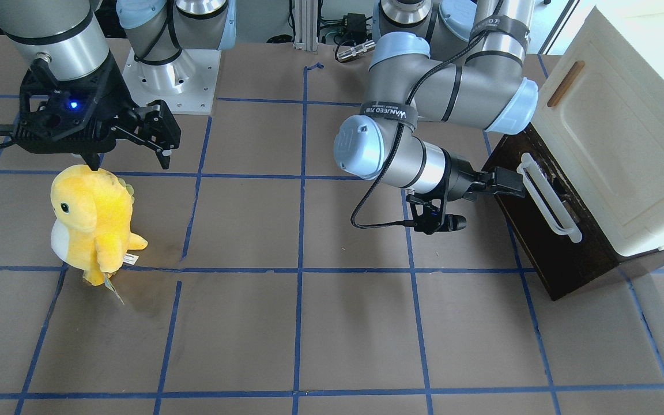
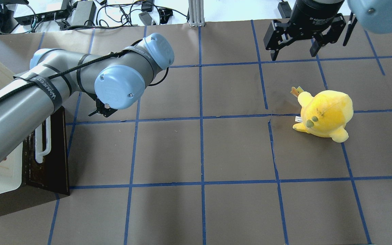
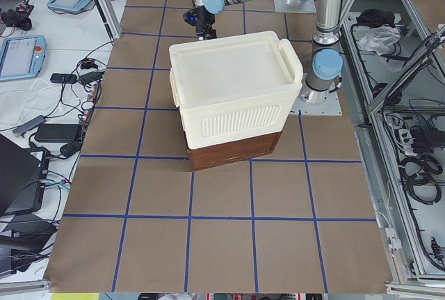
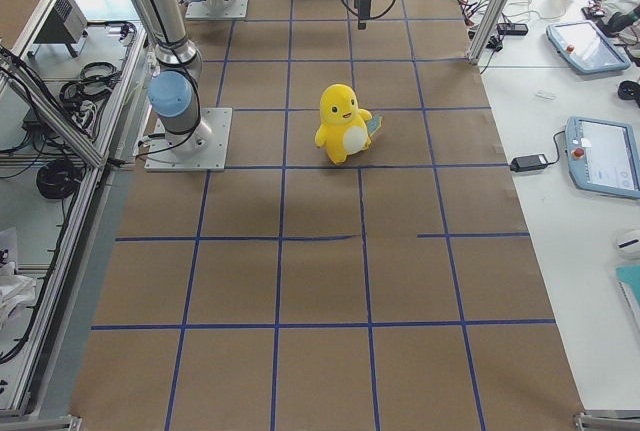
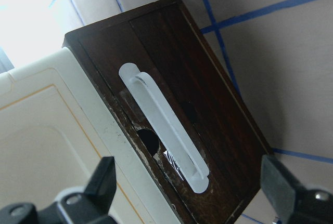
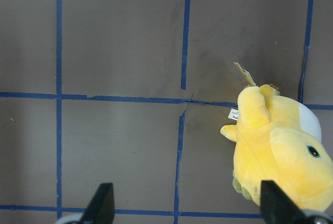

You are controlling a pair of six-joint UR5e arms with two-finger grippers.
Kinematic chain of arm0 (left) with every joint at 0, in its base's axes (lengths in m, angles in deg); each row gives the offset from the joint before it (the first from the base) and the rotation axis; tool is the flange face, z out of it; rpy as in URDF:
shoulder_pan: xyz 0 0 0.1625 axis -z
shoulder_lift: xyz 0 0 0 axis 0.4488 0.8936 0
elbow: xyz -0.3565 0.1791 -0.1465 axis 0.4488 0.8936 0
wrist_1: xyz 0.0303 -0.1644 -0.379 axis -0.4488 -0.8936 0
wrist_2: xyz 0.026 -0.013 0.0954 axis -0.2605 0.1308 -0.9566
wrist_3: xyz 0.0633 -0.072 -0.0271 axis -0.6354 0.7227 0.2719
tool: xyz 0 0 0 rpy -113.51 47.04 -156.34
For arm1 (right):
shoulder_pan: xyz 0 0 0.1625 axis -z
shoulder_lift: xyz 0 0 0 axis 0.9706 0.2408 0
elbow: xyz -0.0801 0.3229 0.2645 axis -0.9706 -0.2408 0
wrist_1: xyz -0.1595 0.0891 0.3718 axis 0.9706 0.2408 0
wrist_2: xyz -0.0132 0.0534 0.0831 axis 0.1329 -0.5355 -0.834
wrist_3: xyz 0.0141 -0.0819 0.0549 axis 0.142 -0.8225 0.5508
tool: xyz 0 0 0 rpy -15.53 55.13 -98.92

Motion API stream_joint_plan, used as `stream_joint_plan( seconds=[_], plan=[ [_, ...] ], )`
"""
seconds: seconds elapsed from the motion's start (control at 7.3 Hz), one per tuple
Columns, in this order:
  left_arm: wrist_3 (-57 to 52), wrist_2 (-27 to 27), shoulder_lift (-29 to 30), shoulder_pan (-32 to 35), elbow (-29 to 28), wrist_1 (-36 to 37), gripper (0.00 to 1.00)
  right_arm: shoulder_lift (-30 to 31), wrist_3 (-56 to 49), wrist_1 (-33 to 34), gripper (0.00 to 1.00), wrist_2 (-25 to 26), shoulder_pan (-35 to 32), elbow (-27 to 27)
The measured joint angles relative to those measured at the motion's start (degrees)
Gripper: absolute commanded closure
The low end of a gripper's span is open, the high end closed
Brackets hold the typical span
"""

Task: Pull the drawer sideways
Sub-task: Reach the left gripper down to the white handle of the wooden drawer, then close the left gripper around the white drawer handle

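The drawer [image 1: 562,259], under the cream cabinet [image 1: 626,144], looked rigid, probably stiff to slide, best taken by its white handle [image 1: 550,199], which the empty left hand [image 1: 509,181] faced wide open.

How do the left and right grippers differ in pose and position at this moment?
The left gripper points sideways at the drawer's white handle; the right gripper points down at the table. The left one is close up to the drawer; the right one hangs near the yellow plush toy, touching nothing. Both are open and hold nothing.
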Motion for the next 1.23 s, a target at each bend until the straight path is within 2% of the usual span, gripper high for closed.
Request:
stream_joint_plan(
  seconds=[0.14,0.68,1.23],
  plan=[
    [4.86,-4.77,0.96,0.02,2.62,-0.43,0.00,0.00,0.00,0.00,0.00,0.00,0.00,0.00],
    [21.12,-11.05,5.87,-1.24,6.13,-1.10,0.00,0.00,-0.02,0.00,0.00,0.02,0.00,0.00],
    [25.43,-16.01,7.59,-6.39,10.24,-2.61,0.00,0.00,0.00,0.00,0.00,0.00,0.00,0.00]
  ],
)
